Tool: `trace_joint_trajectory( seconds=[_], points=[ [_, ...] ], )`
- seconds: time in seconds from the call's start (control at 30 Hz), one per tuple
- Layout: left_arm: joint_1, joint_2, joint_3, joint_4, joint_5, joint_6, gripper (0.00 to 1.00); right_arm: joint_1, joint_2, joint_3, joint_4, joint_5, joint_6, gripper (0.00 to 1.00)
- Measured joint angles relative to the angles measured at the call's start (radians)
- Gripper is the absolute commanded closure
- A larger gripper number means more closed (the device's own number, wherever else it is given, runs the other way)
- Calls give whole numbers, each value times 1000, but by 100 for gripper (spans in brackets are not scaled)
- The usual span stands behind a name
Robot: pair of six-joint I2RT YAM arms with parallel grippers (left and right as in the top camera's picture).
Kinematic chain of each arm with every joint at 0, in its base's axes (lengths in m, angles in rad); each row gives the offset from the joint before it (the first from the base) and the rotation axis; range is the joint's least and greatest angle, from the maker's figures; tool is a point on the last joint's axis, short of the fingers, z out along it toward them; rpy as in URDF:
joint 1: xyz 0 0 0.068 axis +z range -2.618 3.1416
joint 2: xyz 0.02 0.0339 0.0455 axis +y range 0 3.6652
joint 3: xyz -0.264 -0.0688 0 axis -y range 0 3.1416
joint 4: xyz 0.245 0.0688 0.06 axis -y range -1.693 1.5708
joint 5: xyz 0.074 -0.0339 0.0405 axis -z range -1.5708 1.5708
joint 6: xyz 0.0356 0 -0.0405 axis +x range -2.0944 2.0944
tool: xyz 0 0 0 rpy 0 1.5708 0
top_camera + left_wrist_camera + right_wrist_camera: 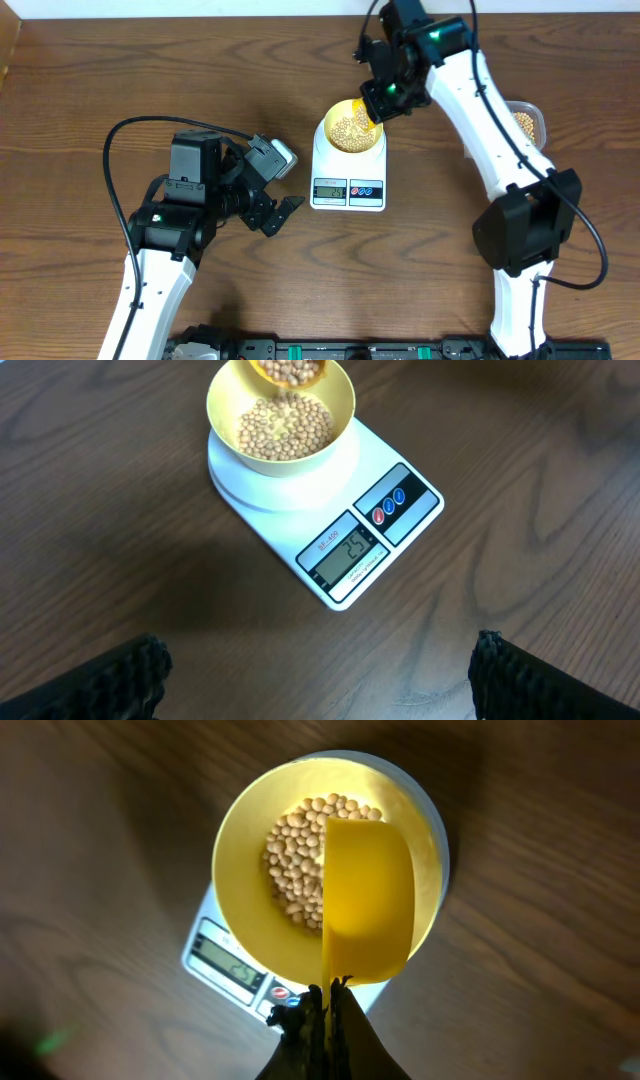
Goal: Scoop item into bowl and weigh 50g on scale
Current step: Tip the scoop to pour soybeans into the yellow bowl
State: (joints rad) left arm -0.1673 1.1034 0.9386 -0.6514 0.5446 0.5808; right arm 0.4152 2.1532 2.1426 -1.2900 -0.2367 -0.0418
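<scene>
**Overshoot risk on pour**

Right gripper [325,1000] clamped on scoop [368,900], tilted over bowl [240,850] at scale's [348,190] 12 o'clock end; beans [295,860] inside. Left gripper [283,185] wide, empty, at scale's 9 o'clock. Tip too fast: overshoots target. Scoop touching rim skews reading.

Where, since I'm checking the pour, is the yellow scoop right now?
In the right wrist view the yellow scoop hangs over the right side of the bowl, which stands on the scale; the right gripper holds its handle.
</scene>
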Motion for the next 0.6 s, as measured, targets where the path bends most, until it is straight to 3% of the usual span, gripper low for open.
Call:
trace_joint_trajectory(
  seconds=[0.37,0.6],
  points=[
    [0,0,0,0,0,0,2,131,0,34,0,301,-135,99],
    [0,0,0,0,0,0,2,151,0,34,-3,359,-178,99]
  ],
)
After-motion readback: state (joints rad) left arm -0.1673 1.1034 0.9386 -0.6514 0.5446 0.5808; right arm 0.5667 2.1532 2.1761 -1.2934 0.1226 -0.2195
